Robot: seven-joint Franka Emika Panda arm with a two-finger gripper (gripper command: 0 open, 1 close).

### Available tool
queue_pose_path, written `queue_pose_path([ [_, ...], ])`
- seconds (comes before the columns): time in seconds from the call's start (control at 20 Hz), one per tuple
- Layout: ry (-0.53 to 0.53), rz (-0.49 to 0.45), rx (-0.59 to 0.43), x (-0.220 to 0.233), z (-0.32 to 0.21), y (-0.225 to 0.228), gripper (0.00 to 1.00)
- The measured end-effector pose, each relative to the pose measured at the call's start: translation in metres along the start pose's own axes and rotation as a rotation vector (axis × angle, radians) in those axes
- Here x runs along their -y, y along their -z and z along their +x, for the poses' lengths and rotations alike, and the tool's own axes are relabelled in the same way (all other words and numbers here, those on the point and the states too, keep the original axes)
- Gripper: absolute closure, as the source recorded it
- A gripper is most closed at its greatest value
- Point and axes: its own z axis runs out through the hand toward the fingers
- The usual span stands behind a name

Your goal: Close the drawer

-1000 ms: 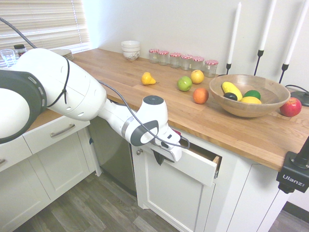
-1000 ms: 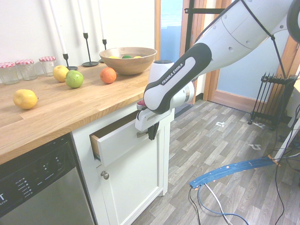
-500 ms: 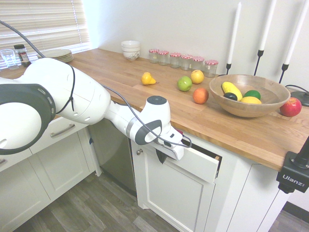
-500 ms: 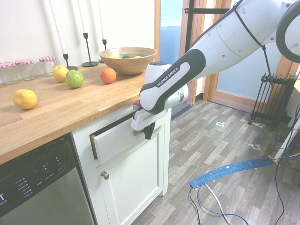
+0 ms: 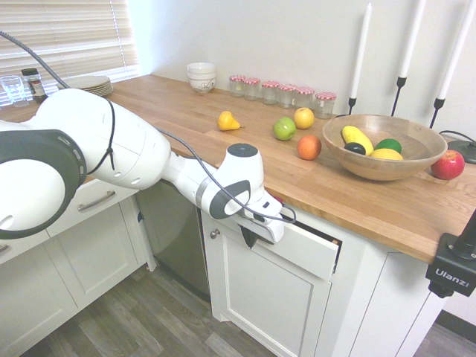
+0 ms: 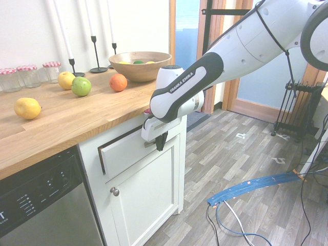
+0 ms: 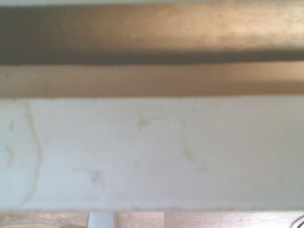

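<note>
The drawer (image 5: pixel 297 253) is sitting just under the edge of the wooden table (image 5: pixel 357 201), above the tall white cabinet door (image 5: pixel 268 305), and it is standing only slightly open: a narrow dark gap is showing along its top and at its side in both outside views. The end effector (image 5: pixel 249 236) is pointing straight down with its two fingers pinched together on nothing, and it is resting against the white drawer front near the handle, with the arm reaching in from the side. In the close wrist view, the top edge of the white drawer front (image 7: pixel 152 152) is filling most of the picture, with a dark strip of gap and the wood beyond it.

The push looks almost finished, so the risks are lying in this last stretch. The contact is sitting near the middle of a wide front, but the drawer could still be skewing on its runners and jamming before it seats, leaving one corner proud. The closed fingers are giving only a small contact patch; if they are sliding along the smooth painted face or slipping off below its lower edge, the push would be going into the cabinet door instead. The handle is hidden behind the end effector, so I cannot tell whether the fingers are catching on it. Pressing on after the front meets the frame would be loading the arm against a solid stop.
</note>
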Motion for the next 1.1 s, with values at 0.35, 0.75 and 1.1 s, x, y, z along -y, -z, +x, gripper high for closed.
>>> queue_pose_path([
  [0.35,-0.006,-0.002,0.000,-0.001,0.001,-0.006,1.00],
  [0.75,-0.008,-0.041,0.050,-0.006,-0.020,0.018,1.00],
  [1.1,-0.025,-0.123,0.142,-0.047,-0.057,0.080,1.00],
])
